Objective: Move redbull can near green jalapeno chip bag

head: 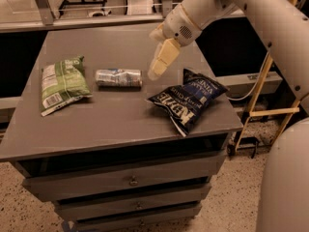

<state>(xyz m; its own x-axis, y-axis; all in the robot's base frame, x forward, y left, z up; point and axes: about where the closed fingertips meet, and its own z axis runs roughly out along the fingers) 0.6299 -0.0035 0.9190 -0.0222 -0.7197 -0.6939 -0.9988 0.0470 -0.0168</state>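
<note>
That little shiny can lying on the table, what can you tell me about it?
The can is slim, shiny metal in silver and blue. It lies on its side on the grey table, its length running across the picture. A small gap separates one end from the green chip bag. The robot's pincer hangs just past the other end, apparently not touching it. Only the table touches the can.

Cream claw (159,64) at 3 o'clock of redbull can (119,78), which is silver with blue. green jalapeno chip bag (61,83): green, white label panel, barcode stripes. dark blue chip bag (189,99): white lettering. worktop (111,115): plain grey.
</note>
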